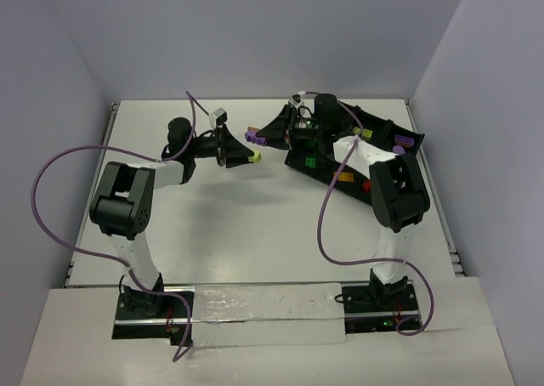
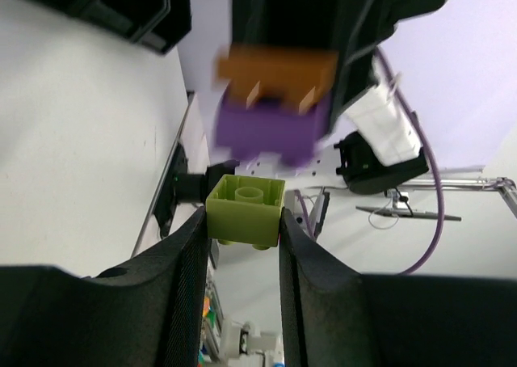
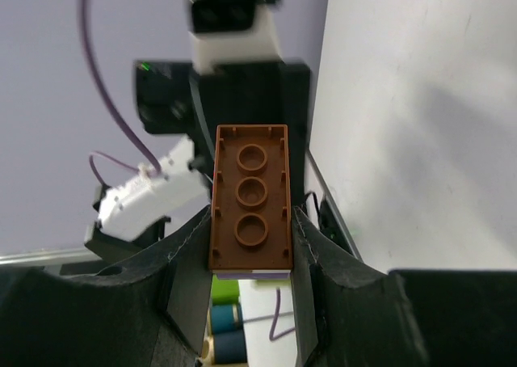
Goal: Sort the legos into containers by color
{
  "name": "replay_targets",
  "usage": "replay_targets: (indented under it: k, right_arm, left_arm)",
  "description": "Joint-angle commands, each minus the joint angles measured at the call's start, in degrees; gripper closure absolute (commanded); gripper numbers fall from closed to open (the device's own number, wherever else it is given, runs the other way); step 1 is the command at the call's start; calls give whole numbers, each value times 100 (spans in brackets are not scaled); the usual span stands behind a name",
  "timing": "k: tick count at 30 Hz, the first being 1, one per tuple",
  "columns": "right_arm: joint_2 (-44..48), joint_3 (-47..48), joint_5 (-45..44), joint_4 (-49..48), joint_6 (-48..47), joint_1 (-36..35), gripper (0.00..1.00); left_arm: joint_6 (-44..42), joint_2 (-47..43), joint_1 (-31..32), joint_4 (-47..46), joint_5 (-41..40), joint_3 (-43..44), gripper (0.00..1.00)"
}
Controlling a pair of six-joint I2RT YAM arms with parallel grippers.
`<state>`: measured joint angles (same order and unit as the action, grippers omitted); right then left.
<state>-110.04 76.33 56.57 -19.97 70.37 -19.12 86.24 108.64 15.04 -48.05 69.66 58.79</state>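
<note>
Left of the black divided tray, both arms stretch level, tips facing: left gripper pinches a yellow-green brick; right gripper clamps an orange-purple stack.

I see smooth plastic on the green brick and the orange brick, matt black fingers, a matt white table.

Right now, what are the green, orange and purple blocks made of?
The yellow-green brick looks like hard moulded plastic, smooth with a slight sheen; it has crisp edges and a moulded ring. The orange brick is likely the same plastic, fairly matte; its hollow underside shows three moulded tubes. The purple brick is probably plastic too, but too blurred to judge its finish.
</note>
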Motion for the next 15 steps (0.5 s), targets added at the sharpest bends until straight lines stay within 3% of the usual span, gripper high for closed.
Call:
replay_targets:
  k: [1,5,9,11,13,15]
  right_arm:
    - [18,436,-155,-341,108,162,100]
    - [-52,513,-190,-289,73,189,100]
    - [-72,710,-265,244,-355,198,100]
    - [4,909,-560,982,-907,216,100]
    - [167,1042,-910,2037,-1640,224,100]
    - [351,1353,-1843,3341,-2656,224,100]
  left_arm:
    - [-335,-272,69,58,346,-105,100]
    - [-406,-308,61,146,408,-96,100]
    - [-813,-341,29,815,298,-55,100]
    - [-2049,-394,-128,2810,-10,131,100]
    - [-3598,-326,-229,5308,-830,651,100]
    - [-4712,-25,-209,7092,-2034,1797,100]
